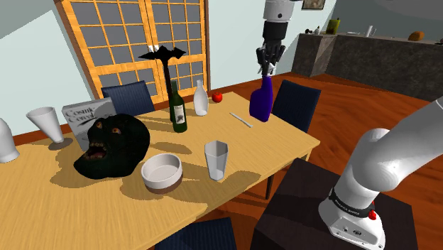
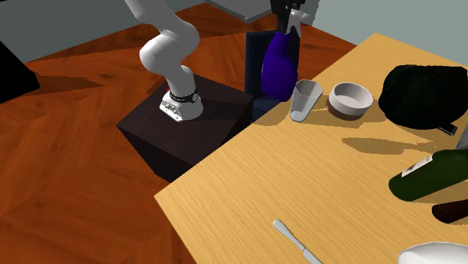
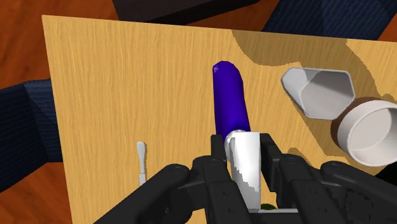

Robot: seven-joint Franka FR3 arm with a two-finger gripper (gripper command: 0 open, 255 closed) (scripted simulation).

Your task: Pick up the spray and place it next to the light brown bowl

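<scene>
The spray is a deep blue bottle (image 1: 261, 101) with a white neck (image 3: 245, 163). My gripper (image 1: 268, 67) is shut on that neck, and the bottle hangs upright from it, off the wooden table (image 1: 277, 138). In the second exterior view the spray (image 2: 277, 67) hangs under the gripper (image 2: 289, 21), beside a clear glass (image 2: 304, 101). The light brown bowl (image 1: 162, 172) with a white inside stands near the table's front edge; it also shows beyond the glass (image 3: 321, 92) as a white-rimmed bowl (image 3: 369, 130).
A black skull (image 1: 112, 145), a dark wine bottle (image 1: 177, 110), a white bottle (image 1: 201, 99), a red apple (image 1: 217, 96) and a knife (image 1: 241, 120) share the table. Dark blue chairs (image 1: 297, 103) stand around it. The clear glass (image 1: 216, 160) stands right of the bowl.
</scene>
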